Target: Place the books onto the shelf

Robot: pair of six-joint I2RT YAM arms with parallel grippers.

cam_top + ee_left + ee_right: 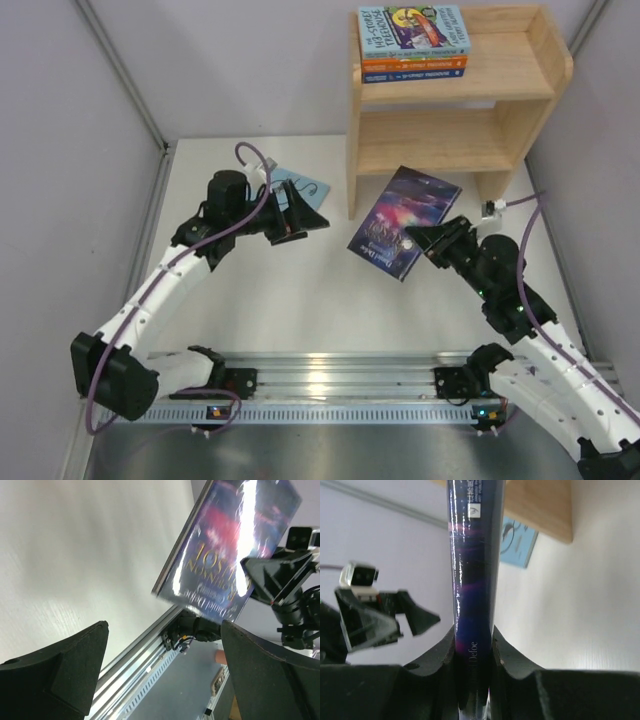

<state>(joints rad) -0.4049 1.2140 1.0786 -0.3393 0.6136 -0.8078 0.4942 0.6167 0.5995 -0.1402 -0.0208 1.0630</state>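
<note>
The galaxy book (405,222) is a thin, glossy paperback with a dark purple cover that throws off a lot of glare. It's up off the matte white table (300,310), tilted, just in front of the shelf (520,100) near its left side panel.

The right gripper (428,240) is clamped on the book's near right edge. In the right wrist view we see the book edge-on, with the black fingers (442,655) pressed against both covers.

The left gripper (298,215) sits well apart from it, over on the left side of the table. Its chunky black wedge-shaped fingers (65,670) are spread wide with nothing between them. Just behind it the pale blue book (308,186) lies flat on the table, partly hidden by the gripper.

The shelf is plain light wood, two levels with side panels. On its top level, at the left end, three books are stacked flat: the light blue book (415,28) on top, the orange book (413,62) under it, and the dark blue book (413,74) at the bottom.
</note>
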